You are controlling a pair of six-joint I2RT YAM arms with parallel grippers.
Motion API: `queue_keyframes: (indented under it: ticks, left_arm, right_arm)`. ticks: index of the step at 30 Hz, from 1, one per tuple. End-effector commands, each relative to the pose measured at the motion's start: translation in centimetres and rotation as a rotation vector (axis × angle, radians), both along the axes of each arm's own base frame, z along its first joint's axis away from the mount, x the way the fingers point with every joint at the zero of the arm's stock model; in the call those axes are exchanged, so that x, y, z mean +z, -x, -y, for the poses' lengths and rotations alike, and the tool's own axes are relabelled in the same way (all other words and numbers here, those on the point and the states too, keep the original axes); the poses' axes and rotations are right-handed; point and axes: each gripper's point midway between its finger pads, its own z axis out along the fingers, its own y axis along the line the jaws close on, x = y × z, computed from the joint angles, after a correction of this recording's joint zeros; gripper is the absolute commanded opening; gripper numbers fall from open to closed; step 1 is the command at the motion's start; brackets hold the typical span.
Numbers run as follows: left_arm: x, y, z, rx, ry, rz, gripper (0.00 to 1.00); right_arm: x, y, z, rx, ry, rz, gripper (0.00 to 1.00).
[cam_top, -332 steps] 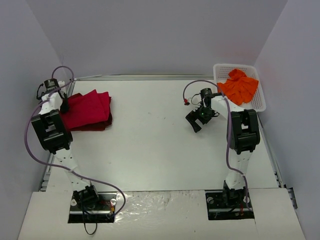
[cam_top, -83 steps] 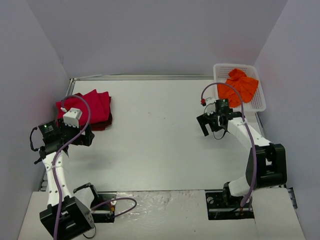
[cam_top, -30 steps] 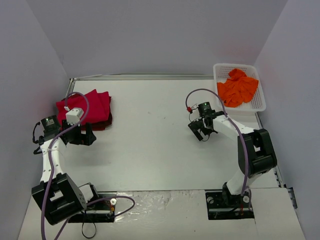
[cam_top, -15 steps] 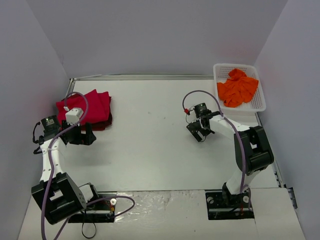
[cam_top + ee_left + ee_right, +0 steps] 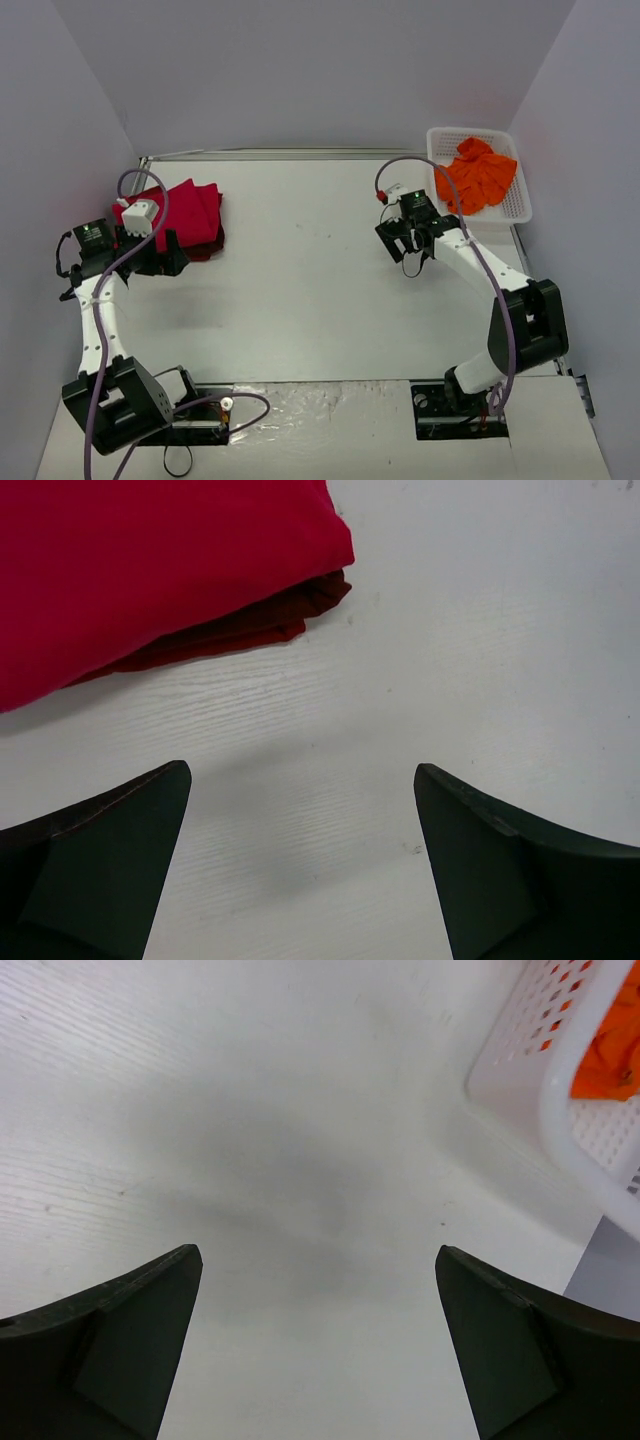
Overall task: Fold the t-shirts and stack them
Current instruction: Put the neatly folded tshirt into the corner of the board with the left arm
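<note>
Orange t-shirt (image 5: 476, 174) in white basket (image 5: 512, 204), red stack (image 5: 185, 212) far left

Bare table (image 5: 300, 270) between stacked shirts (image 5: 180, 215) and basket (image 5: 470, 131)

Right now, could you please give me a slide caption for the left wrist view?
Open left hand above the white table, facing the folded red t-shirt lying on the maroon t-shirt.
</note>
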Motion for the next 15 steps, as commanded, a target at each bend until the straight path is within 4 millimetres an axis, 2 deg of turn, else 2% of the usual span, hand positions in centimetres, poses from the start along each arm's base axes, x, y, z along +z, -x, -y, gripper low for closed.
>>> queue_keyframes:
  ticks: [1,3,4,5,7,9,11,15]
  left_arm:
    - [3.9,-1.4,1.3,-0.034,-0.003,0.094,0.94]
    - [3.9,-1.9,2.3,-0.064,-0.066,0.094,0.94]
    - [3.8,-2.2,2.1,-0.05,-0.121,0.085,0.94]
    - [3.7,-2.5,3.8,-0.101,-0.146,0.084,0.94]
    - [3.4,-2.6,4.8,-0.137,-0.18,0.069,0.94]
    - [3.4,-3.3,5.6,-0.154,-0.191,0.055,0.94]
    - [3.9,-4.1,5.5,-0.15,-0.189,0.055,0.94]
    - [5.9,-6.3,4.9,-0.084,-0.185,0.114,0.94]
  right_arm:
    - [3.7,-0.6,-1.1,0.005,-0.102,0.084,1.0]
    - [4.3,-1.0,-1.3,0.006,-0.127,0.098,1.0]
    - [4.9,-1.3,-1.6,0.003,-0.14,0.113,1.0]
    - [5.0,-1.5,-1.6,-0.011,-0.145,0.116,1.0]
    - [5.9,-2.0,-1.4,-0.043,-0.152,0.15,1.0]
    - [8.2,-2.9,0.5,-0.212,-0.136,0.252,1.0]
    - [9.6,-3.3,2.0,-0.281,-0.102,0.316,1.0]
    - [12.0,-4.0,1.9,-0.233,-0.112,0.36,1.0]
